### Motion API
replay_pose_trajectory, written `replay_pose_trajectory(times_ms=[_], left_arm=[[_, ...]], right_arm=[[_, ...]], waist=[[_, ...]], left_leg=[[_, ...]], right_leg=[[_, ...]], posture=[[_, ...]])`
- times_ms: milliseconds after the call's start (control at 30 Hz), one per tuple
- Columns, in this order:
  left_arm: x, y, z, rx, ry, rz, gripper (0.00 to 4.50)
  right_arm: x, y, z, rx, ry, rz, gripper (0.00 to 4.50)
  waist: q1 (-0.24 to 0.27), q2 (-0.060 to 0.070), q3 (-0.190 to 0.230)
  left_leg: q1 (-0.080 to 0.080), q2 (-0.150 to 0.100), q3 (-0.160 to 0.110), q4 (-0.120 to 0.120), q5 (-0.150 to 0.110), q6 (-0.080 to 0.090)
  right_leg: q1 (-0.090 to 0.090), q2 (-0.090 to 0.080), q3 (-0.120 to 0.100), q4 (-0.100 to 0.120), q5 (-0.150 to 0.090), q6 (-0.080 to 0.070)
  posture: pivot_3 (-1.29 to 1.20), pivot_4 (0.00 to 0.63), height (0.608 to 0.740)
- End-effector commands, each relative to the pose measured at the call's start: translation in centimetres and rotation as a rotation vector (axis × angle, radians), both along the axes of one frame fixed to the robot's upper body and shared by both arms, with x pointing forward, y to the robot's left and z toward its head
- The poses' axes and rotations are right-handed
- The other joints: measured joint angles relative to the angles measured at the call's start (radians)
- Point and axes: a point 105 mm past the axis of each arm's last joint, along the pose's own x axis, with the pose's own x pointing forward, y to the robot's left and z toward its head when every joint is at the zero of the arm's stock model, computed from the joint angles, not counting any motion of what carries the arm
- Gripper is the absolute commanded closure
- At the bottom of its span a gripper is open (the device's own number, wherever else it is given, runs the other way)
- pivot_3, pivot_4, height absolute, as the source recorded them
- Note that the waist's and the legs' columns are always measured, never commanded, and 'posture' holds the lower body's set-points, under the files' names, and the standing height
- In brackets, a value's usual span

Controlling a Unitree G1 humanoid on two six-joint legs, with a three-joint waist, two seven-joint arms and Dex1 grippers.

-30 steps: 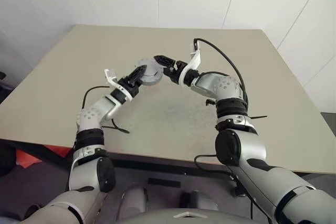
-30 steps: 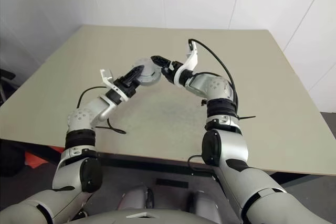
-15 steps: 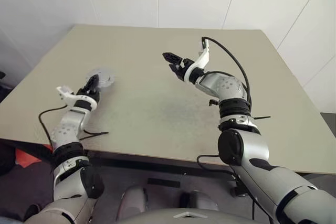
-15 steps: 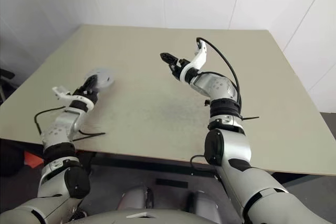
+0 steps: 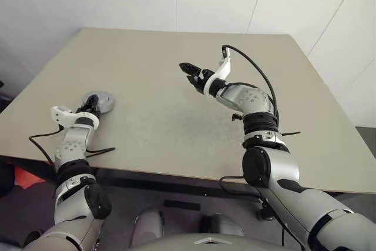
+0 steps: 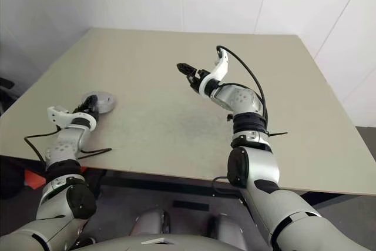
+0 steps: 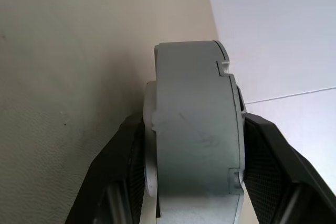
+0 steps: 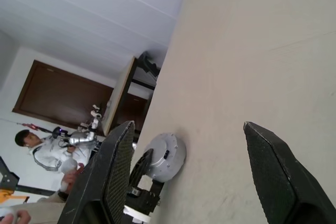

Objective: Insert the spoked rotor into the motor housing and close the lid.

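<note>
Resting on the bench [image 5: 176, 57] near its left edge, the closed motor housing [image 5: 97, 100] should be released cleanly, the left end effector [image 5: 89, 106] apparently just slackened around it, while the right end effector [image 5: 184, 70] is held apart and empty.

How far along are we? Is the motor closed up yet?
It looks closed: the motor housing shows a plain grey lid on top, with no rotor visible. The left gripper has the unit between its jaws, resting on the table near its left edge. The right gripper hangs open and empty. Left: release and withdraw.
</note>
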Motion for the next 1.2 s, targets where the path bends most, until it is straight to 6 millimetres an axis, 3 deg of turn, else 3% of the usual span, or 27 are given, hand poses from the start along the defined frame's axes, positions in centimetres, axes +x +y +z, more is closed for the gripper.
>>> replay_pose_trajectory(times_ms=[33,133,300,467,633,733,933,1000,1033,1133,1200], left_arm=[[-0.3,1.7,0.3,0.061,0.019,0.052,0.84],[-1.1,3.3,-0.7,0.091,0.078,0.12,0.02],[-3.6,7.8,-2.0,0.175,0.213,0.305,0.02],[-6.5,12.1,-2.0,0.24,0.325,0.496,0.02],[-7.7,14.3,-0.6,0.343,0.363,0.596,0.02],[-6.6,14.2,1.2,0.425,0.306,0.581,0.02],[-1.3,9.9,8.2,0.639,0.005,0.389,0.02],[0.9,6.0,11.8,0.778,-0.153,0.242,0.02],[1.3,4.8,12.7,0.814,-0.197,0.199,0.02],[2.0,0.3,15.4,0.905,-0.367,0.031,0.02],[1.8,-4.1,16.7,0.971,-0.499,-0.163,0.02]], right_arm=[[0.0,0.4,1.1,0.001,-0.039,0.01,0.72],[0.1,0.4,1.1,-0.004,-0.036,0.011,0.72],[0.1,0.4,1.0,-0.015,-0.033,0.015,0.72],[0.3,0.5,0.8,-0.024,-0.025,0.019,0.72],[0.2,0.7,0.5,-0.03,-0.021,0.034,0.72],[0.1,0.8,0.4,-0.045,-0.036,0.043,0.72],[-0.9,0.8,0.7,-0.202,-0.289,0.094,0.72],[-1.8,0.5,0.9,-0.315,-0.51,0.119,0.72],[-2.2,0.4,0.9,-0.343,-0.571,0.131,0.72],[-3.1,-0.4,0.4,-0.388,-0.644,0.205,0.72],[-3.4,-1.9,0.0,-0.441,-0.674,0.252,0.72]], waist=[[0.0,0.0,0.0],[-0.004,0.0,0.0],[-0.044,0.001,0.0],[-0.081,0.0,0.0],[-0.08,0.0,-0.001],[-0.066,0.0,-0.001],[-0.002,-0.001,-0.001],[0.019,-0.002,-0.001],[0.029,-0.003,0.0],[0.031,-0.003,0.0],[0.029,-0.003,0.001]], left_leg=[[0.001,0.0,0.0,0.0,0.0,0.0],[0.007,0.0,0.0,-0.001,0.001,-0.002],[0.022,0.001,0.002,-0.006,0.003,-0.005],[0.034,0.0,-0.003,-0.019,0.006,-0.011],[0.032,0.002,-0.016,-0.02,-0.002,-0.023],[0.026,0.001,-0.019,-0.019,-0.005,-0.024],[0.011,0.001,-0.024,-0.004,-0.009,-0.015],[0.009,0.001,-0.025,-0.001,-0.012,-0.016],[0.008,0.0,-0.025,0.0,-0.013,-0.015],[0.008,-0.004,-0.025,0.004,-0.014,-0.014],[0.009,-0.004,-0.024,0.006,-0.014,-0.014]], right_leg=[[0.001,0.0,0.0,0.0,0.0,0.0],[0.005,0.0,0.001,0.001,-0.001,0.001],[0.019,0.001,0.002,0.0,-0.008,0.001],[0.017,0.004,0.002,-0.004,-0.008,0.001],[0.011,0.011,0.002,-0.004,-0.005,0.003],[0.007,0.011,0.001,-0.003,-0.005,-0.005],[-0.002,0.01,0.001,0.003,-0.003,-0.012],[-0.002,0.009,0.001,0.003,-0.003,-0.011],[-0.001,0.007,0.001,0.002,-0.002,-0.01],[0.001,0.003,0.001,0.002,0.0,-0.006],[0.003,0.002,0.002,0.002,0.0,-0.005]], posture=[[0.0,0.0,0.74],[0.0,0.0,0.74],[0.0,0.0,0.74],[0.0,0.0,0.74],[0.0,0.0,0.74],[0.0,0.0,0.74],[0.0,0.0,0.74],[0.0,0.0,0.74],[0.0,0.0,0.74],[0.0,0.0,0.74],[0.0,0.0,0.74]])
